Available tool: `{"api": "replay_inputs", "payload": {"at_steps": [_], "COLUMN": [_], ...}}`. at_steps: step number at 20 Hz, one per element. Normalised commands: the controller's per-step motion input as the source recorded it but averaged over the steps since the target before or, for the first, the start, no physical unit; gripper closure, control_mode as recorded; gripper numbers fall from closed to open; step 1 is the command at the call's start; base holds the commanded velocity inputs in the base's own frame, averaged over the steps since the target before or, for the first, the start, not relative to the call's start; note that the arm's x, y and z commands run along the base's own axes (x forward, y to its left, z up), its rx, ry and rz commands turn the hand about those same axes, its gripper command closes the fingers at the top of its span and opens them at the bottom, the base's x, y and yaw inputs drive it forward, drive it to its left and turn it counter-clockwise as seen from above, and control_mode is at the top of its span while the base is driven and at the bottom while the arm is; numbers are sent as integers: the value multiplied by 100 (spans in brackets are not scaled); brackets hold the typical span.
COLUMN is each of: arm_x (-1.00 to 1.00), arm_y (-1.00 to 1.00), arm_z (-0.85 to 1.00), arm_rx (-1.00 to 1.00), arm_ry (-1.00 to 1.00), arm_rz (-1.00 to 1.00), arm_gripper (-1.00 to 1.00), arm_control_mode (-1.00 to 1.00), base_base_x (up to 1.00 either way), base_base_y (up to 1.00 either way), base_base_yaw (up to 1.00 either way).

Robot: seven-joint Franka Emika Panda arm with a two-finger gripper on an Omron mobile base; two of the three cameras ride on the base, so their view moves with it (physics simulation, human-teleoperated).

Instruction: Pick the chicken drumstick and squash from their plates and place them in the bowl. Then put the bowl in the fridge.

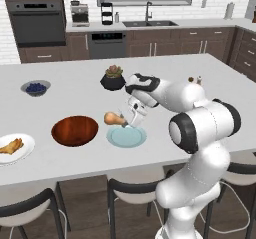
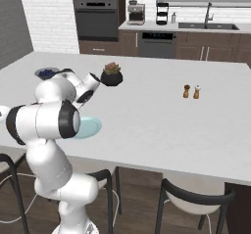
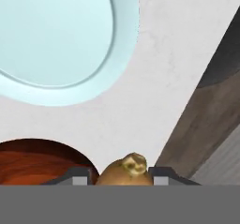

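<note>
Squash (image 1: 114, 118), smooth, tan and pear-shaped, hangs clamped between the two dark fingers of the gripper (image 1: 121, 121), in the air between the dark reddish-brown wooden bowl (image 1: 75, 130) and the pale blue-green round plate (image 1: 126, 136). Its long axis lies roughly level in the left base view, the fat end towards the bowl. The hand view adds its stem end poking up between the fingertips. One white plate (image 1: 20, 149) at the counter's left carries the golden-brown chicken drumstick (image 1: 11, 146). The right base view shows two small shakers (image 2: 191, 91), a black pot with a plant (image 2: 112, 75), and one small grey bowl of blue berries (image 2: 46, 73).
</note>
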Motion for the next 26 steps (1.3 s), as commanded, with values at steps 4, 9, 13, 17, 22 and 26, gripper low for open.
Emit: {"api": "replay_inputs", "payload": {"at_steps": [4, 9, 13, 17, 22, 26], "arm_x": [0, 35, 73, 44, 43, 31], "arm_y": [82, 74, 34, 24, 37, 32], "arm_z": [30, 9, 0, -15, -37, -41], "arm_rx": [-24, -25, -15, -6, -3, -1], "arm_ry": [1, 12, 23, 6, 0, 0], "arm_rz": [-23, -20, -13, -2, 0, 0], "arm_gripper": [100, 100, 100, 100, 100, 100], "arm_control_mode": [-100, -100, -100, -100, -100, -100], "base_base_x": [0, 0, 0, 0, 0, 0], "base_base_y": [0, 0, 0, 0, 0, 0], "base_base_yaw": [0, 0, 0, 0, 0, 0]}}
